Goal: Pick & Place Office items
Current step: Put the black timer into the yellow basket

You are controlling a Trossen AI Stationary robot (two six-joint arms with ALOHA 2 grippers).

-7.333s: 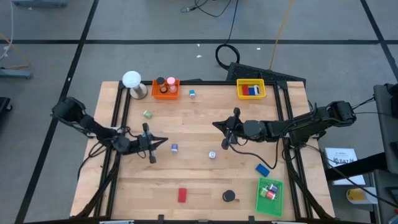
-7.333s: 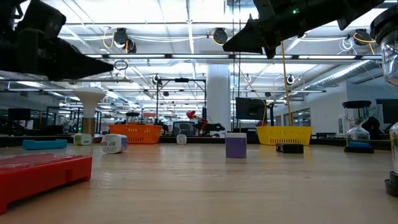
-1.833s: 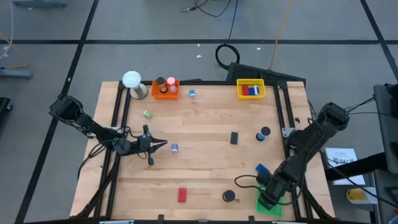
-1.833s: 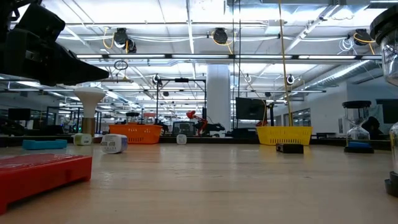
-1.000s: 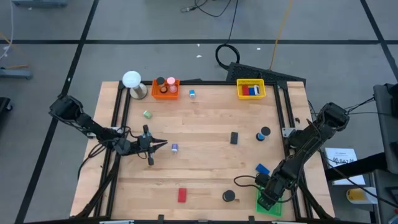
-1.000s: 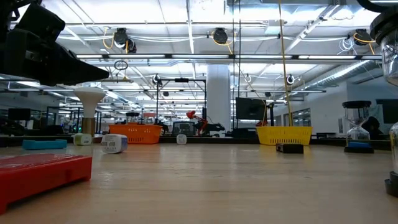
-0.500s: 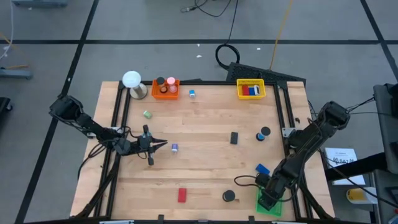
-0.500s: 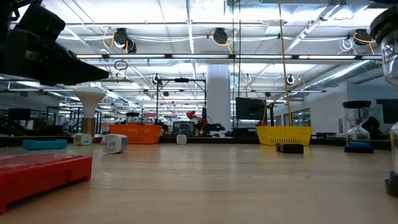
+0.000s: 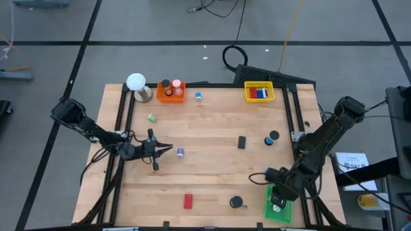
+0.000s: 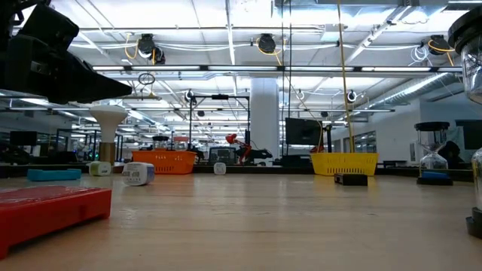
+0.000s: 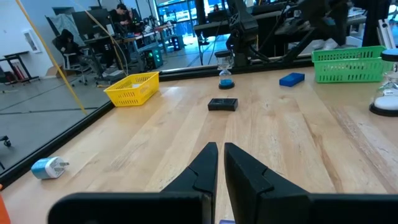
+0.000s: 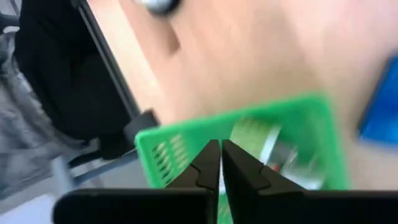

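The office items lie scattered on the wooden table: a red block point(image 9: 188, 201), a black disc point(image 9: 237, 203), a black block point(image 9: 241, 142), a second black disc point(image 9: 273, 137), and purple point(image 9: 180, 153), green point(image 9: 152, 117) and blue point(image 9: 198, 96) bits. A blue block point(image 12: 380, 118) lies beside the green tray point(image 9: 280, 212). My right gripper point(image 9: 277, 192) hovers shut and empty over that tray's far end point(image 12: 216, 158). My left gripper point(image 9: 168, 149) waits shut and level at mid-left, near the purple bit point(image 11: 219, 152).
An orange tray point(image 9: 171, 91) and a white ball on a round base point(image 9: 136, 82) stand at the far left. A yellow tray point(image 9: 259, 92) holding blocks stands at the far right. The green tray holds small pieces at the near right corner. A black frame point(image 9: 122, 128) borders the table.
My right gripper has moved out from mid-table and come down low over the green tray, its wrist rolling as it went. It carries nothing. The left arm and the other items on the table have kept still, but the small white cube has gone from mid-table into the green tray.
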